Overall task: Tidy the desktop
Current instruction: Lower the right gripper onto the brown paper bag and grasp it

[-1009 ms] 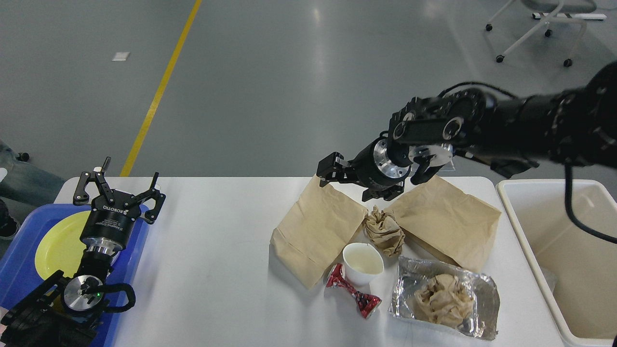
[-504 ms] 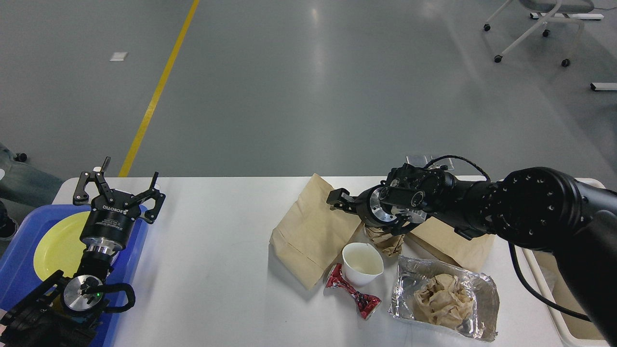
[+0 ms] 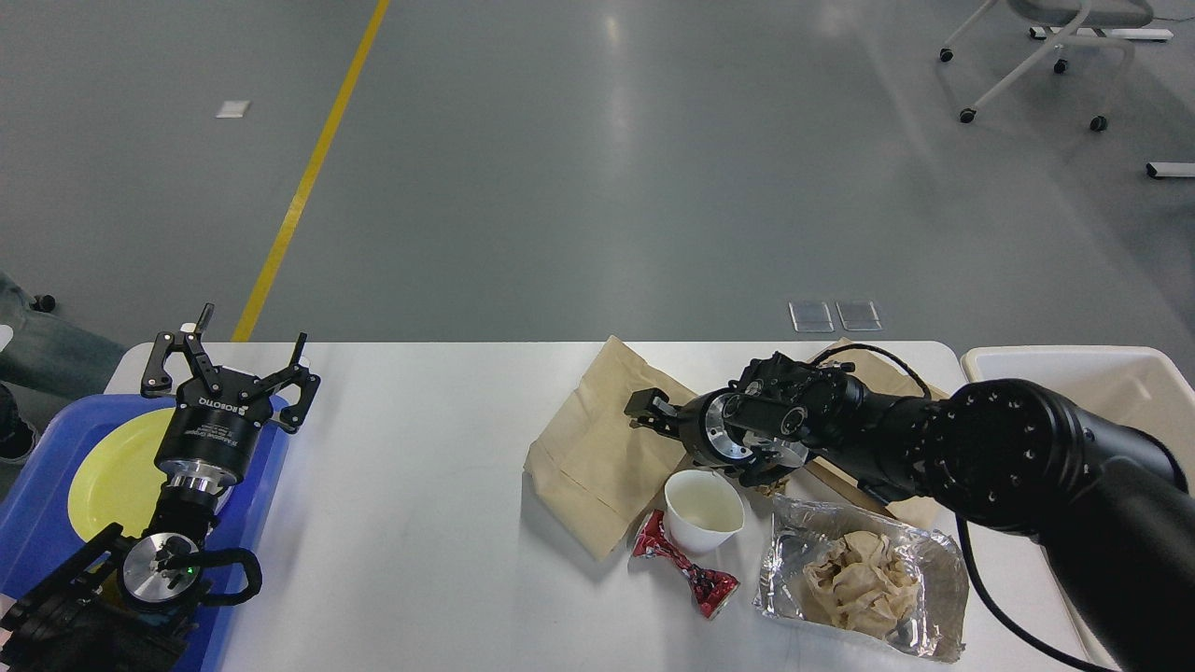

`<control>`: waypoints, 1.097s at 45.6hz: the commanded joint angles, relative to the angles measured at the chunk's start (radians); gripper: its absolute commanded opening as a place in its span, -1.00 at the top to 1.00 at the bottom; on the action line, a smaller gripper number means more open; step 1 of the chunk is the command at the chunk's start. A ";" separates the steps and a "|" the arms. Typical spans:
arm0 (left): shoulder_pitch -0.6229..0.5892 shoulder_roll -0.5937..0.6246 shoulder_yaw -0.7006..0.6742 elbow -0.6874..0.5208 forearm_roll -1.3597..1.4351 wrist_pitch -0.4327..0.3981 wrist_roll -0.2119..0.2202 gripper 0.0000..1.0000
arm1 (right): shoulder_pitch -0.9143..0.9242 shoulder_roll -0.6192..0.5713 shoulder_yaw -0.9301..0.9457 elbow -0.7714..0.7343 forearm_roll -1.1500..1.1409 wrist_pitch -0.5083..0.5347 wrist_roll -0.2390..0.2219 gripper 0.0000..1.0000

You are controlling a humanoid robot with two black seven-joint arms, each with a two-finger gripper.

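Observation:
The white desktop (image 3: 420, 485) carries litter on its right half. A flat brown paper bag (image 3: 593, 453) lies there, and my right gripper (image 3: 646, 409) hovers low over its upper right part, seen end-on and dark. My right arm covers most of a second brown bag (image 3: 920, 511). In front of the arm are a white paper cup (image 3: 702, 509), a red wrapper (image 3: 686, 569) and a foil sheet (image 3: 920, 560) holding crumpled brown paper (image 3: 854, 583). My left gripper (image 3: 233, 359) stands open and empty at the far left.
A blue tray (image 3: 33, 532) with a yellow plate (image 3: 107, 476) sits at the left edge under my left arm. A cream bin (image 3: 1074, 369) stands off the right end of the desktop. Grey floor with a yellow line lies beyond.
My right arm has dropped and swung nearer, bringing its gripper down over the left paper bag. It now hides the crumpled paper ball and most of the right bag. The left arm is still.

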 commanded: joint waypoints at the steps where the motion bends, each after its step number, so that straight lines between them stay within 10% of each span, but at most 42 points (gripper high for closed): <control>1: -0.002 0.000 0.000 0.000 0.000 0.000 0.000 -0.93 | -0.019 0.004 0.043 -0.021 -0.004 -0.050 -0.002 -0.85; 10: -0.002 0.000 0.000 -0.001 0.000 0.000 0.000 -0.93 | -0.021 0.007 0.040 0.016 -0.052 -0.056 -0.002 1.00; 50: 0.000 0.000 0.000 0.000 0.000 0.000 0.000 -0.93 | 0.114 -0.062 0.051 0.188 0.036 -0.067 -0.009 1.00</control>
